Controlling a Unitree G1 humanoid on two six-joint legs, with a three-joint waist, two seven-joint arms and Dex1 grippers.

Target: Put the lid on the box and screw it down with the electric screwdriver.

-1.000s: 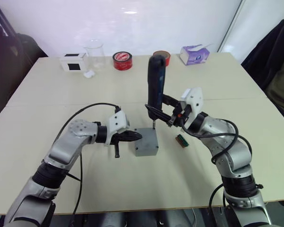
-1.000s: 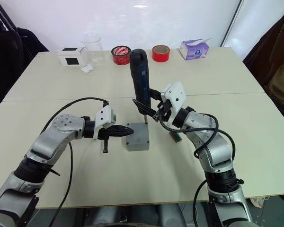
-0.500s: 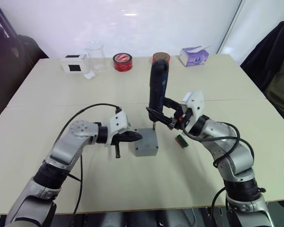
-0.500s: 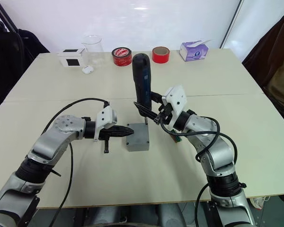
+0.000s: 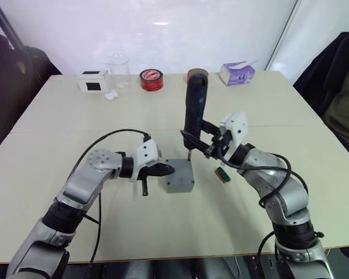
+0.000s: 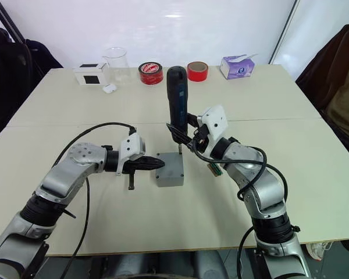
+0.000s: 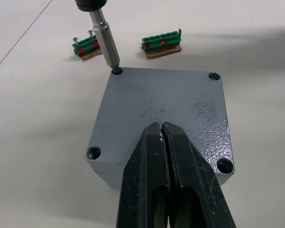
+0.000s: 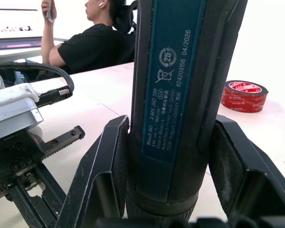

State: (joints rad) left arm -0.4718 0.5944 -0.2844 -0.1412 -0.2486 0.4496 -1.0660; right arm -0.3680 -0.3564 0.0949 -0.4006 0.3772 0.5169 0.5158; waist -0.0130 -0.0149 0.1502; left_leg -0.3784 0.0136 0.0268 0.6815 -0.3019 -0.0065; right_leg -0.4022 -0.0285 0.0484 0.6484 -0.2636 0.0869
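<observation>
Right wrist: electric screwdriver (image 8: 180,95) between jaws.

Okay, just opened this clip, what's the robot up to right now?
It is screwing down the lid, which already sits on the grey box. The right gripper holds the electric screwdriver upright, with its bit set in a corner screw hole. The left gripper, jaws shut, is at the lid's left side, apparently steadying the box. Two small green terminal blocks lie on the table just beyond it.
</observation>
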